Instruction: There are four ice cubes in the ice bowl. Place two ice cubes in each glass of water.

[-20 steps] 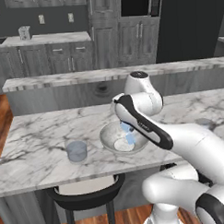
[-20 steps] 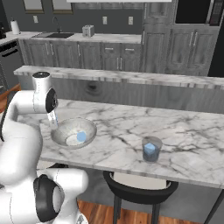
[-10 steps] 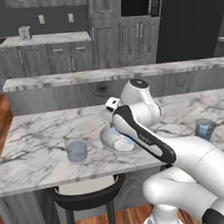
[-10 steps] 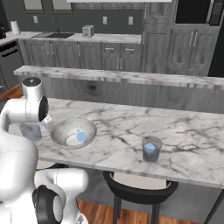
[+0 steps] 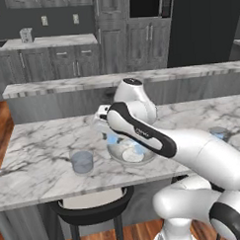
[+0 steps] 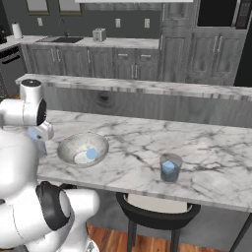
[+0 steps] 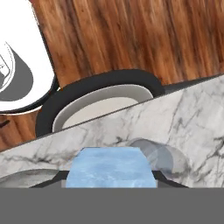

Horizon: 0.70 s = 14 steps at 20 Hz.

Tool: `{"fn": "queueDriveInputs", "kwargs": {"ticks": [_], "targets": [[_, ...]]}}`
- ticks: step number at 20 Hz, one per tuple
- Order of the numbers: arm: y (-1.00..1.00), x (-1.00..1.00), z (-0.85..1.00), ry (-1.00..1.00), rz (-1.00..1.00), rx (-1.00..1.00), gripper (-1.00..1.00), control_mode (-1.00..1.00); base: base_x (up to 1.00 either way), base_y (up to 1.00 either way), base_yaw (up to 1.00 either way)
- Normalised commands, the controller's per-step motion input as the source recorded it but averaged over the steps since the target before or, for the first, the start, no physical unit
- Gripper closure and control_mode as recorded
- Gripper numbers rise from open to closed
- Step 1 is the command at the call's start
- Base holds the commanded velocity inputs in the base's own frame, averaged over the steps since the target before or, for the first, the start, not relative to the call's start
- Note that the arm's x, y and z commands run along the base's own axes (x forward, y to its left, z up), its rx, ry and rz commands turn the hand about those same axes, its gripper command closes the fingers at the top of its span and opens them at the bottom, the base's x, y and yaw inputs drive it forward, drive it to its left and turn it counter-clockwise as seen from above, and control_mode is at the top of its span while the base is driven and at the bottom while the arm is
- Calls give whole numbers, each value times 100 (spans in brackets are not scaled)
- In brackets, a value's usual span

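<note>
My gripper is shut on a pale blue ice cube and hangs over the marble counter, between the ice bowl and the left glass of water. In the hand view that glass lies just beyond the held cube. The right base view shows the gripper left of the metal bowl, where one ice cube lies inside. The other glass stands to the bowl's right with an ice cube in it; it also appears behind my arm.
A black round stool stands under the counter's front edge, over a wooden floor. A raised marble ledge runs behind the counter. Grey cabinets line the far wall.
The hand has swung left from above the bowl toward the left glass, carrying the ice cube. Bowl and both glasses have stayed put.
</note>
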Motion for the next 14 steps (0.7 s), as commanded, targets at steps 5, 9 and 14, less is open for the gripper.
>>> {"fn": "queueDriveInputs", "kwargs": {"ticks": [5,9,14], "targets": [[49,25,-22,-1,5,-9,100,-100,0,0,0],[33,42,-26,-7,0,-7,100,-100,0,0,0],[27,42,-21,-4,0,-5,100,-100,0,0,0]]}}
